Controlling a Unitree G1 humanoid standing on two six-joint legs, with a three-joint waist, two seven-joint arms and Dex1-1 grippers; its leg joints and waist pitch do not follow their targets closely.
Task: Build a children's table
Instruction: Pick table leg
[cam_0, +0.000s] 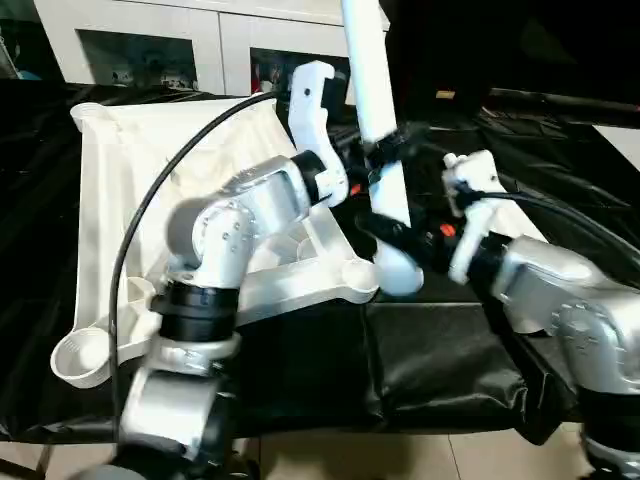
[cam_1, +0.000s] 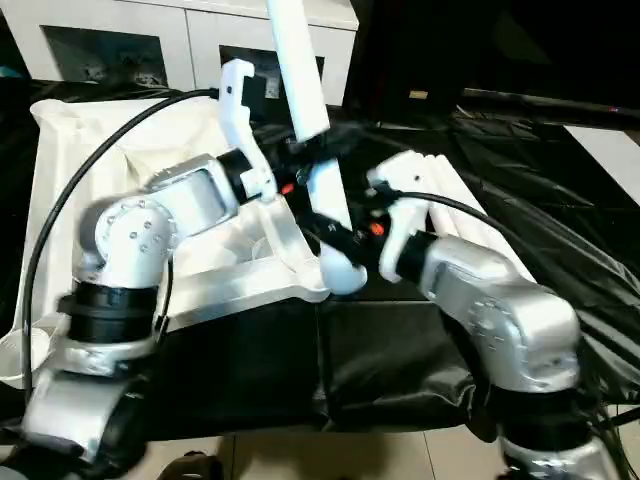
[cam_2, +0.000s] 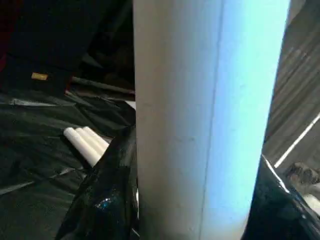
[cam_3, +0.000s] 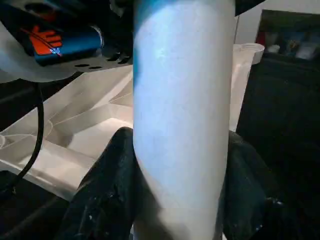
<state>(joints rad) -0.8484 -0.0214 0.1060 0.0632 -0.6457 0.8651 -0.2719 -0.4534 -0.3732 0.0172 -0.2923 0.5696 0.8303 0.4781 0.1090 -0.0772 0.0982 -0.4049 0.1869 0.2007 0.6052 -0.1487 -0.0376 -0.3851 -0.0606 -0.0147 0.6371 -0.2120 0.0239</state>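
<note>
Plastic sheeting (cam_0: 440, 350), black, covers the surface before a white cabinet (cam_0: 190, 40).

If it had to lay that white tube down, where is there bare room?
Free: the black sheet in front of the tabletop, between the forearms. Also the sheet's far right part, beyond the spare legs. Crowded: the tabletop's near corner socket, where both hands grip the leg.

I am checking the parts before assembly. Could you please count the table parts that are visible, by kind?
Table top: 1, lying underside up
Leg held nearly upright in both claws: 1
Loose legs lying on the black sheet: at least 2
Total: at least 4 parts
</note>
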